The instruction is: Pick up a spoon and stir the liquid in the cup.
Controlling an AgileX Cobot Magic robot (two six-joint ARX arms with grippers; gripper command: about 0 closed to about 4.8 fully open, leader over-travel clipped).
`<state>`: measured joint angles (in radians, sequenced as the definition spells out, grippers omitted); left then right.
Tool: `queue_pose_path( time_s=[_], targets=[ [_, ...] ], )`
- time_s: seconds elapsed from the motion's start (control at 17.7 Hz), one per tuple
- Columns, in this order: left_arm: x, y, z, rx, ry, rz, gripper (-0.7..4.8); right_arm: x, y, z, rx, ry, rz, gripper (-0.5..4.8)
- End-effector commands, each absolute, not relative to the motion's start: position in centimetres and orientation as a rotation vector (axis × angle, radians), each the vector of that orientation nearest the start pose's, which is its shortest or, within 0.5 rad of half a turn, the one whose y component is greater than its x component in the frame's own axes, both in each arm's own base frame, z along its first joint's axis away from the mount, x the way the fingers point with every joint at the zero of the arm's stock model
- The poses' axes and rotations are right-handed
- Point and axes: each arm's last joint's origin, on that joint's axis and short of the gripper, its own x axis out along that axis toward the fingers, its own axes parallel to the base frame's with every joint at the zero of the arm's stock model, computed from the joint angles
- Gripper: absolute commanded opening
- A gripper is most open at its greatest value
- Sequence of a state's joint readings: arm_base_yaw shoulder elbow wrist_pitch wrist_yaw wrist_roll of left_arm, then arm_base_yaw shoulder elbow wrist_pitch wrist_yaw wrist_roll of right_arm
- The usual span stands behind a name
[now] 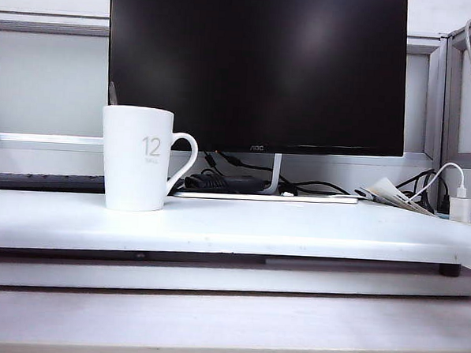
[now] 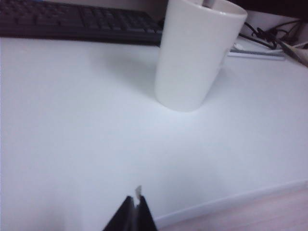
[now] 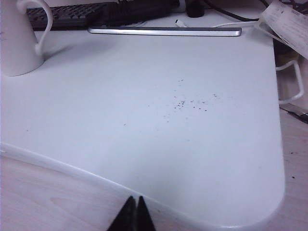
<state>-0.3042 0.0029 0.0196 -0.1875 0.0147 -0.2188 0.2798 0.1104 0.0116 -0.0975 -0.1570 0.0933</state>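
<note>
I see the cup [image 1: 137, 159] standing upright on the left of the white bench [image 1: 296, 227], loop handle to the right, with the spoon [image 1: 113, 93] rising from its far rim. A keyboard [image 1: 42, 181] lies behind it. My left claw [image 2: 136, 206] is pinched together, empty, at the near edge before the cup. My right claw [image 3: 133, 211] is likewise closed, empty, at the near right.

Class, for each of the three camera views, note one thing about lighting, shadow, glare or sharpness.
Exterior view: the monitor shows a faint glare patch; the cup is sharp. Left wrist view: soft and overexposed, the cup casting a faint shadow, the shut left gripper blurred. Right wrist view: even light, the table specks crisp, the shut right gripper dark.
</note>
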Motion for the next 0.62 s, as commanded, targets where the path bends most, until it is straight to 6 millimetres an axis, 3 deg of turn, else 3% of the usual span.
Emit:
queue_pose_path(
  time_s=[0.06, 0.28, 0.62],
  targets=[
    [9.2, -2.6, 14.9, -0.195, 0.207, -0.275, 0.21, 9.4, 3.1, 15.3, 0.089, 0.152, 0.424, 0.00],
    [9.5, -1.3, 14.9, -0.208, 0.190, -0.136, 0.21, 9.3, 2.9, 16.5, 0.097, 0.016, 0.411, 0.00],
    [9.6, 0.3, 14.9, -0.222, 0.173, 0.034, 0.21, 9.6, 1.7, 16.5, 0.098, 0.012, 0.284, 0.00]
  ],
)
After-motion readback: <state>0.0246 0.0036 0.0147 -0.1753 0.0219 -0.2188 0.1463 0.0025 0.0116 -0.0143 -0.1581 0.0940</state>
